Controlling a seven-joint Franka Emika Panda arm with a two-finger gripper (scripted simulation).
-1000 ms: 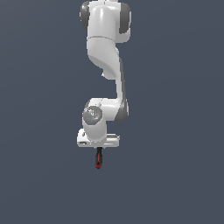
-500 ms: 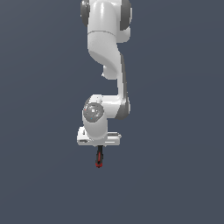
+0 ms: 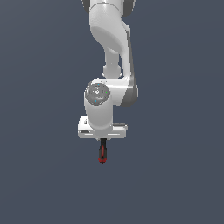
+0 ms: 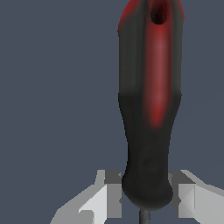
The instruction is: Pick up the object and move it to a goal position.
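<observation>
below the arm, pincer (image 3: 102, 141) clamps screwdriver (image 3: 102, 153) at its handle, open space all round.

Sim render, not a real room: flat uniform dark grey-blue backdrop (image 3: 39, 109) fills both views. Only a smooth-shaded white arm (image 3: 109, 57) in it. No way to tell home, lab or workshop.
</observation>
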